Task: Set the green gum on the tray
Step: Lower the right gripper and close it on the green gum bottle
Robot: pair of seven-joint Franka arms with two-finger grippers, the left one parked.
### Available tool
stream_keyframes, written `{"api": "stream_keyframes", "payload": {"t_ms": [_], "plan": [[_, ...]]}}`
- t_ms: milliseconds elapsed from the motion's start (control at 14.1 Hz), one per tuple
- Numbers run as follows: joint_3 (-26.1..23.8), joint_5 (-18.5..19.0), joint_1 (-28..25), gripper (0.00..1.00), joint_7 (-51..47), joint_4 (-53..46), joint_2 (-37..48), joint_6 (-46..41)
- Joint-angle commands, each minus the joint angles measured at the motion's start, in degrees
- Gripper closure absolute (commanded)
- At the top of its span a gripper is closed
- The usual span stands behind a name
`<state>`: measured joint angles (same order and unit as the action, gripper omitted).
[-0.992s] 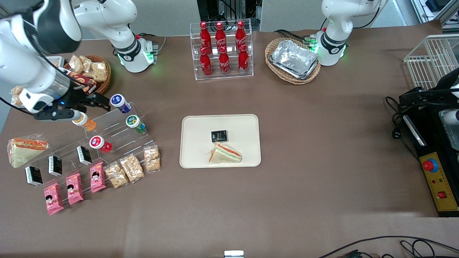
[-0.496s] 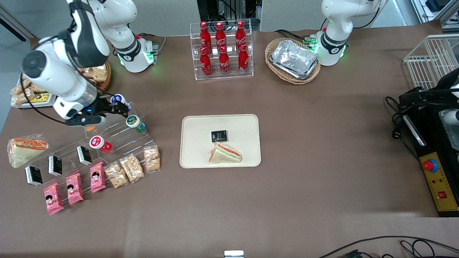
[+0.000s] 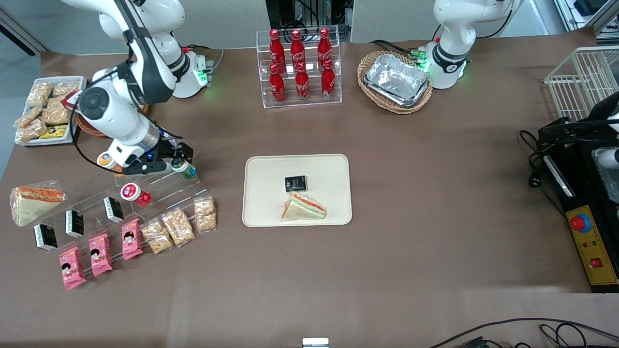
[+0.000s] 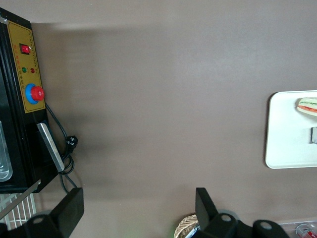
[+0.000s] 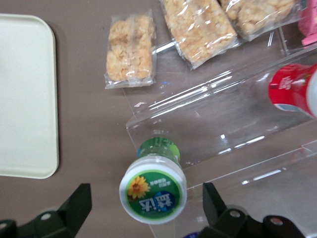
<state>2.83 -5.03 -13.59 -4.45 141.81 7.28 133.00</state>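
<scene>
While our working arm leans over the clear stepped rack, our pincer hangs directly above the green gum, its two fingers spread wide on either side of the lid and touching nothing. In the right wrist view we look straight down on the green gum: its round white-rimmed lid shows a yellow flower on green, and the green body lies tilted on one step of the rack. On the same rack we see a red-lidded bottle, nearer the front camera than the gum, and an orange-lidded bottle beside our wrist. Small black boxes, pink snack packets and clear bags of snacks line the lowest steps, nearest the camera, and a wrapped sandwich lies on the top step of the rack.

We find the tray near the middle of the table, well apart from the gum, toward the parked arm's end from the rack. It carries a black packet and a triangular sandwich. From our wrist, two rounded corners of the tray show, bare and cream-coloured. Farther from the camera stand red cola bottles in a clear stand, and foil trays in a wicker basket.
</scene>
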Motion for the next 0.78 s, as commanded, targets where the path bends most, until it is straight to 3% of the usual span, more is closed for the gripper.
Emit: {"api": "stream_keyframes", "payload": {"t_ms": [0,213,496,567,709], "plan": [[0.16,-0.24,-0.73,0.00,-0.56,1.28,-0.51,2.61],[0.16,-0.24,-0.82,0.03,-0.47,2.50,-1.13,4.36],[0.16,-0.15,-0.82,0.50,-0.30,2.77,-1.92,4.90],[0.16,-0.15,-0.82,0.58,0.14,2.77,-1.92,4.90],[0.25,-0.15,-0.47,0.60,1.54,2.34,-2.09,4.46]]}}
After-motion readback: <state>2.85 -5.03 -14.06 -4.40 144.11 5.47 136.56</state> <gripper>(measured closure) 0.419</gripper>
